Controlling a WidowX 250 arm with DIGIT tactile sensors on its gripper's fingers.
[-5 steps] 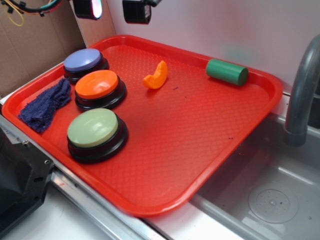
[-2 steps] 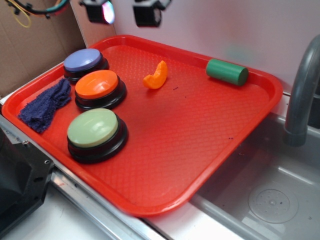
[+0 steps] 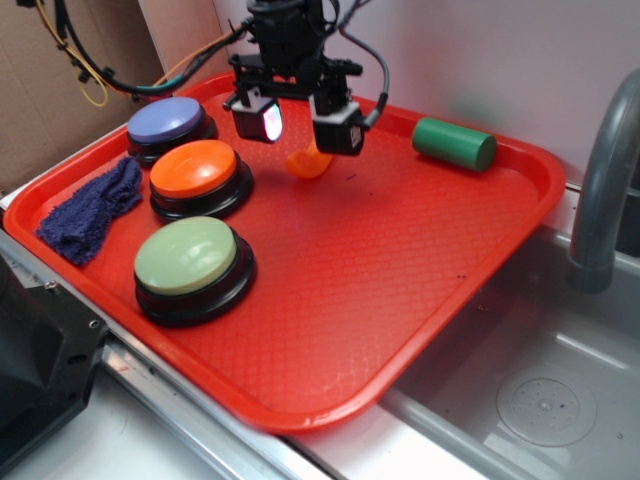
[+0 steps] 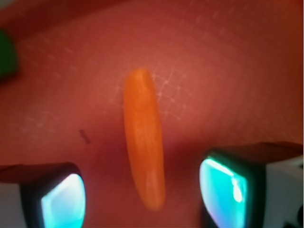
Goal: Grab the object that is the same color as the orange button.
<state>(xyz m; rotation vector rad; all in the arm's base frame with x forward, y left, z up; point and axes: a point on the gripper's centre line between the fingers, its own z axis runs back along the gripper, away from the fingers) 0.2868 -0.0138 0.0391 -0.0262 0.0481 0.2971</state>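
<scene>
Overhead, jaws wide apart, straddling the orange crescent [image 4: 144, 147], not touching.

From my outside view the hand [image 3: 296, 120] covers only the upper part of the orange wedge [image 3: 306, 163]. My wrist view is blurred; the green cylinder [image 4: 6, 56] is cut off at the left edge, and both fingers [image 4: 61, 202] run off the bottom.

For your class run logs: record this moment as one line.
hand: open, above target | target: small orange crescent plastic piece, on red tray | grasp: not yet
</scene>
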